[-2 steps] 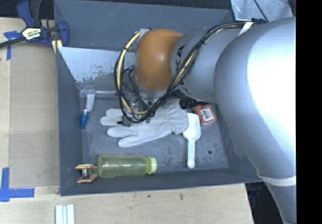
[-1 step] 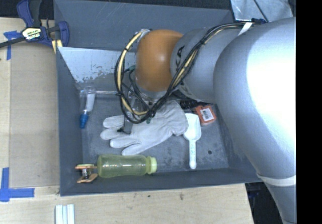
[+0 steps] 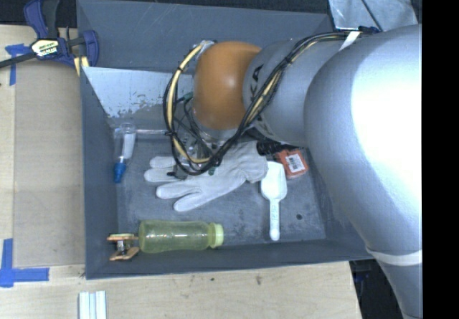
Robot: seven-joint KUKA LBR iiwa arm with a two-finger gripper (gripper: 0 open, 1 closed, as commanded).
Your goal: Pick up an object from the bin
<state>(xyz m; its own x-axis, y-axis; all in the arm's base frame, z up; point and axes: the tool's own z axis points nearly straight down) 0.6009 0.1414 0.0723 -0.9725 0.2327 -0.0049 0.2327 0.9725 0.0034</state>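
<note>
Bin [image 3: 215, 31]: glove [image 3: 215, 178], bottle [image 3: 179, 236], spoon [image 3: 273, 192], syringe [image 3: 123, 156]

We see the grey arm [image 3: 358, 117] reaching in from the right and bending downward. An orange cover [image 3: 222, 84] caps its end, ringed by cables [image 3: 174, 106]; the gripper [image 3: 195, 151] sits beneath it.

Other junk I see: 1 yellow-green bottle [image 3: 179, 236] lying flat, 1 white plastic spoon [image 3: 273, 190] just right of it, 1 blue-tipped clear tube [image 3: 123, 156] far left.
</note>
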